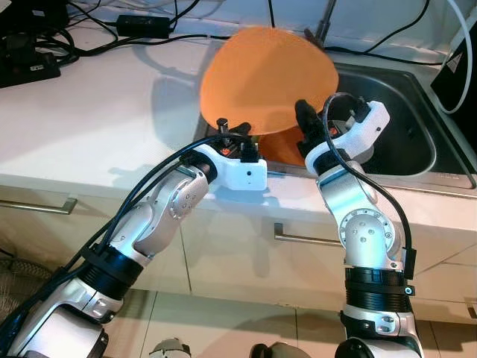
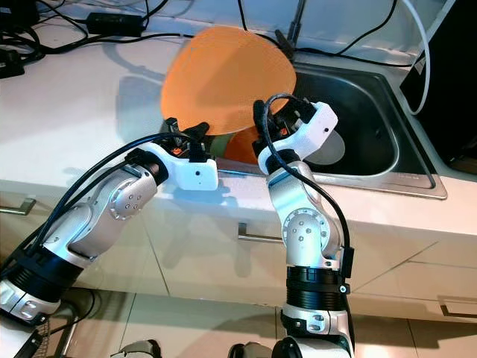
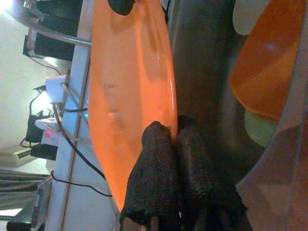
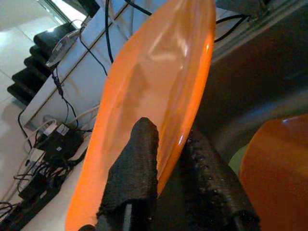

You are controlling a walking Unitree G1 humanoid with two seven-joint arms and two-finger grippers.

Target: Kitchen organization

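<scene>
Both grippers pinch the orange plate's (image 1: 261,82) near rim: left gripper (image 1: 240,139), right gripper (image 1: 307,123), fingers closed. Two grips steady it, tilted over the sink's (image 1: 417,149) left edge, above another orange dish (image 3: 264,72).

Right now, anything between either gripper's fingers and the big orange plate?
Nothing. The left gripper and right gripper each pinch the rim of the orange plate directly, fingers on both faces. The wrist views show it.
</scene>
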